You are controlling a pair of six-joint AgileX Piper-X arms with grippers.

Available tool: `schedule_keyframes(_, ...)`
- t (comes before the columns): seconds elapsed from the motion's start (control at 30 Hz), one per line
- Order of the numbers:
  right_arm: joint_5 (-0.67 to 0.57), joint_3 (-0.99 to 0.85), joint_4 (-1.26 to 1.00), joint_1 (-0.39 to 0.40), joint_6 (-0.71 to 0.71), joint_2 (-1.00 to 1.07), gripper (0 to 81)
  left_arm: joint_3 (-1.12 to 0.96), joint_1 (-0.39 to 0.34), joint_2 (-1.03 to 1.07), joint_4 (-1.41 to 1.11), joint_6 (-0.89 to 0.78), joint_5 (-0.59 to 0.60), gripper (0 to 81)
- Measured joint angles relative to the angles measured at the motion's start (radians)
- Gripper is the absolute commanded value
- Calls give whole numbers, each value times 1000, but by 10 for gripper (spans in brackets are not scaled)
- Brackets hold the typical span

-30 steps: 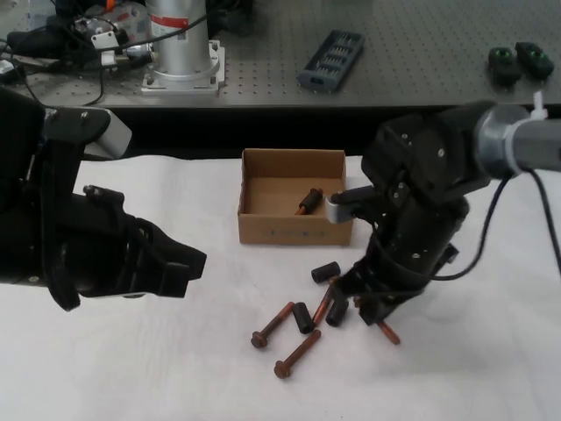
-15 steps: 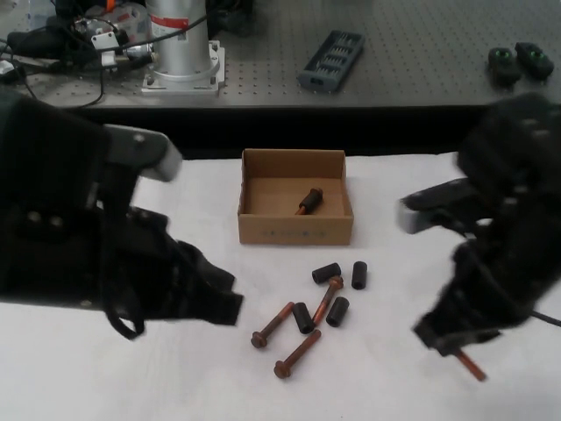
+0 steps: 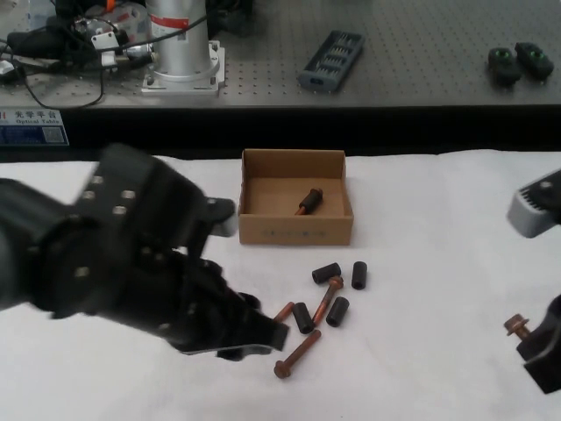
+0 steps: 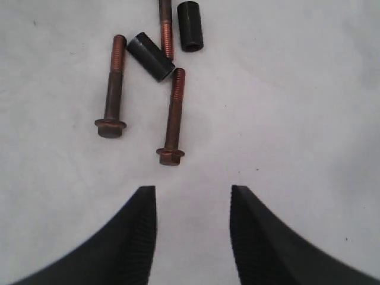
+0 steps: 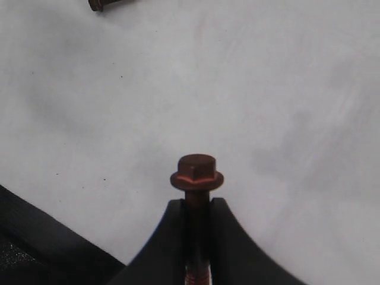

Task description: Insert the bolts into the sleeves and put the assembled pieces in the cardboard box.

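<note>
My right gripper [image 5: 197, 206] is shut on the shank of a copper bolt [image 5: 196, 173], its hex head standing out past the fingertips; in the high view this bolt [image 3: 515, 326] hangs at the right edge, above the white cloth. My left gripper [image 4: 192, 191] is open, just short of the loose pile: two copper bolts [image 4: 173, 116] [image 4: 113, 86] and two black sleeves [image 4: 151, 56] [image 4: 190, 27] lie ahead of its fingers [image 4: 139, 237]. The cardboard box [image 3: 295, 233] holds one assembled piece [image 3: 308, 200]. In the high view the left gripper [image 3: 261, 337] covers part of one bolt.
More sleeves [image 3: 326, 273] [image 3: 359, 274] and a bolt [image 3: 329, 296] lie between the box and the front of the cloth. Behind the cloth is a perforated metal bench with a metal post [image 3: 180, 39], a dark rack [image 3: 331, 57] and cables.
The right arm has carried a bolt away from the pile, out to the right edge and nearer the front. The left arm has swung right, its gripper now at the pile.
</note>
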Motion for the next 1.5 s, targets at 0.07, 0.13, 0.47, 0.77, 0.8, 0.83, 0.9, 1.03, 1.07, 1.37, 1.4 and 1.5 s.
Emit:
schedule_keyframes(0.07,0,0,5,0,0,0,26,-36,-16,45,-13,7,-6,281)
schedule_keyframes(0.13,0,0,7,0,0,0,26,-91,-27,104,-66,87,-6,281)
schedule_keyframes(0.47,0,0,10,0,-19,0,26,-300,-27,295,-109,574,-18,281)
schedule_keyframes(0.77,0,0,10,0,-29,0,26,-449,-27,480,-111,724,-59,281)
schedule_keyframes(0.8,0,0,10,0,-29,0,26,-462,-27,495,-111,730,-61,281)
schedule_keyframes(0.83,0,0,10,0,-29,0,26,-478,-27,516,-111,738,-64,281)
schedule_keyframes(0.9,0,0,10,0,-29,0,26,-503,-27,551,-105,754,-75,281)
schedule_keyframes(1.03,0,0,10,0,-29,0,26,-566,-22,606,-88,803,-124,281)
schedule_keyframes(1.07,0,0,10,0,-29,0,26,-574,-19,611,-88,809,-130,281)
schedule_keyframes(1.37,0,0,10,0,-29,0,26,-586,7,616,-88,812,-154,281)
schedule_keyframes(1.4,0,0,10,0,-29,0,26,-586,8,616,-88,812,-159,281)
schedule_keyframes(1.5,0,0,10,0,-29,0,26,-593,8,620,-62,814,-163,281)
